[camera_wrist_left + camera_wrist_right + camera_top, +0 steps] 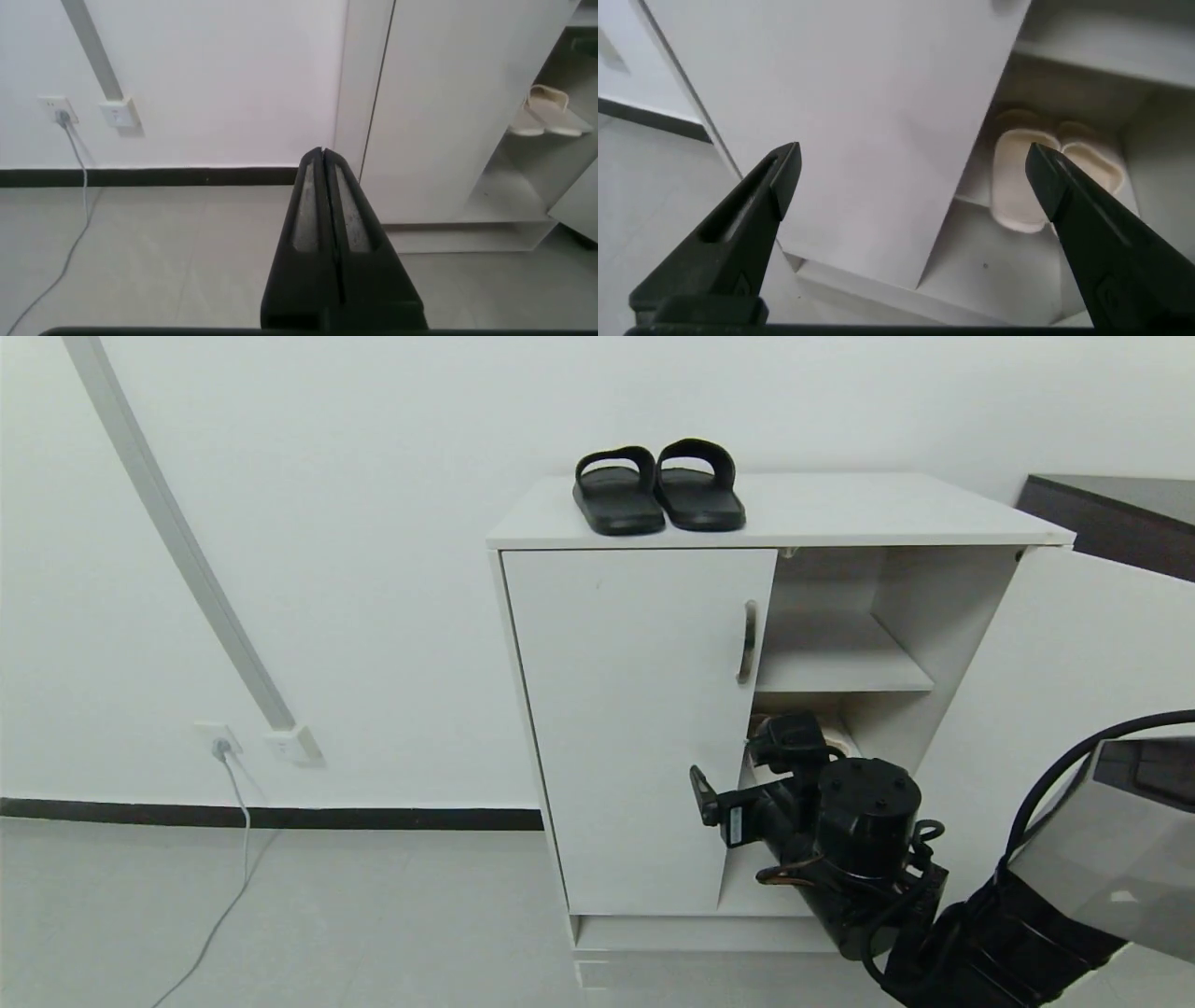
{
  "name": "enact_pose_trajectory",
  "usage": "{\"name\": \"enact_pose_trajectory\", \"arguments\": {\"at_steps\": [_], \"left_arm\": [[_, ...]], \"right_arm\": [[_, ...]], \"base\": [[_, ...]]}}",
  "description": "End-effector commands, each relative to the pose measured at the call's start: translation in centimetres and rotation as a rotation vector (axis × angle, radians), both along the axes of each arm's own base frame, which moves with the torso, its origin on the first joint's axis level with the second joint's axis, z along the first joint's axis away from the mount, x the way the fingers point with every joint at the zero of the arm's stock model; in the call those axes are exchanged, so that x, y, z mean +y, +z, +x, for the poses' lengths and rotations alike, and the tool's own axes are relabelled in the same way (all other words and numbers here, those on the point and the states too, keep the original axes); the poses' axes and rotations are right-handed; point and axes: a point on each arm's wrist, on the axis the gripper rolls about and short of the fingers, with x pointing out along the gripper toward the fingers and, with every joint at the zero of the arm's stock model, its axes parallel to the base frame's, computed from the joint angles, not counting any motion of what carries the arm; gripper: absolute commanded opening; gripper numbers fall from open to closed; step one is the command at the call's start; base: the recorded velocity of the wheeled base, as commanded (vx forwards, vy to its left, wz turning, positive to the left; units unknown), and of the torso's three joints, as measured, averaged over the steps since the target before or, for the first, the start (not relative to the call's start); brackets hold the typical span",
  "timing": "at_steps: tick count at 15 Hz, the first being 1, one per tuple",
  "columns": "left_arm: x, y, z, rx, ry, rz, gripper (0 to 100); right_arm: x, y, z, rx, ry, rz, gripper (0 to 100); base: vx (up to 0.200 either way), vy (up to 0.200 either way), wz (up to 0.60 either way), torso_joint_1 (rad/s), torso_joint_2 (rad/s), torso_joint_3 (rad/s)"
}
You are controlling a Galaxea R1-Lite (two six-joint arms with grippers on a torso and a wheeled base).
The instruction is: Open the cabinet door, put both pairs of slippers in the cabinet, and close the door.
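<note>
A pair of black slippers (659,488) sits on top of the white cabinet (887,509). The cabinet's left door (635,709) is closed and its right door (1055,663) is swung wide open. Beige slippers (1050,177) lie on the inner shelf (551,105). My right gripper (739,763) hangs open just in front of the opening, near the closed door's edge, holding nothing (910,182). My left gripper (322,210) is shut and empty, low over the floor to the left of the cabinet.
A wall socket with a grey cable (224,747) and a slanted cable duct (168,523) are on the wall at left. A dark tabletop (1111,513) stands beyond the open door. Bare floor (280,915) lies left of the cabinet.
</note>
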Motion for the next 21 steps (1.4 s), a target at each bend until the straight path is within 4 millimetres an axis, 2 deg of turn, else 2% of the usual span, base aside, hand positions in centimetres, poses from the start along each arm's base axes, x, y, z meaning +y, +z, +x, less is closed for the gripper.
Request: {"name": "enact_pose_trajectory", "arguments": {"at_steps": [1, 12, 21], "left_arm": [[0.0, 0.0, 0.01, 0.002, 0.001, -0.001, 0], [0.0, 0.0, 0.01, 0.002, 0.001, 0.001, 0], [0.0, 0.0, 0.01, 0.002, 0.002, -0.003, 0]], "right_arm": [[0.02, 0.01, -0.04, -0.001, 0.001, 0.0, 100], [-0.14, -0.16, -0.23, 0.007, 0.009, -0.007, 100], [-0.17, -0.32, -0.36, 0.013, 0.017, -0.012, 100]], "base": [[0.0, 0.0, 0.0, 0.134, -0.45, -0.334], [0.0, 0.0, 0.0, 0.171, -0.49, -0.318], [0.0, 0.0, 0.0, 0.235, -0.56, -0.319]]}}
